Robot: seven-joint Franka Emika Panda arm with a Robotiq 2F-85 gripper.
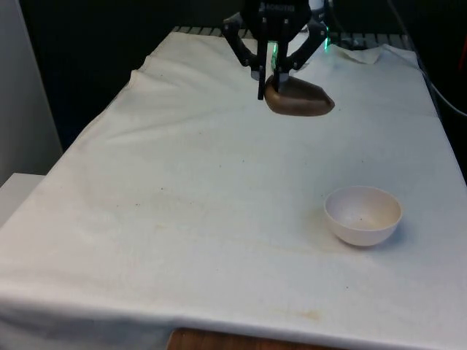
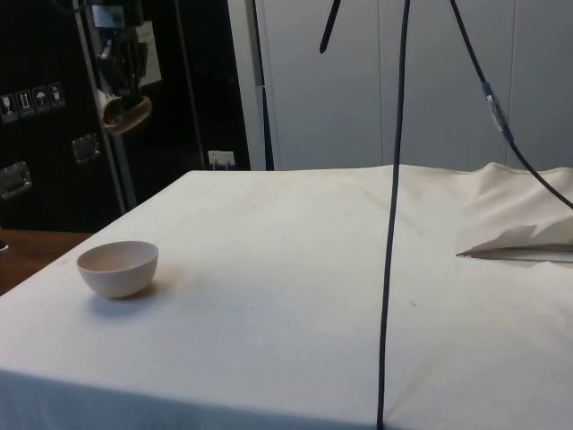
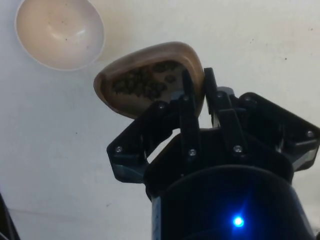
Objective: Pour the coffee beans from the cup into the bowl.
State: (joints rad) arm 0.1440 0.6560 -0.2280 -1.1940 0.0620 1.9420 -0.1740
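Pincer point(image 1: 267, 79) raised well above the desk point(image 1: 204, 189), pointing downward, clamped on the rim of the brown cup point(image 1: 299, 98); coffee beans point(image 3: 142, 82) inside. White bowl point(image 1: 363, 215) well apart.

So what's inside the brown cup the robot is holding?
Dark coffee beans lie inside the brown cup, heaped toward one side. The fingers pinch its rim and cover a bit of the inside. The bowl looks nearly empty.

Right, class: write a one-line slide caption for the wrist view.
Gripper holding a brown cup of coffee beans above the cloth, white bowl nearby.
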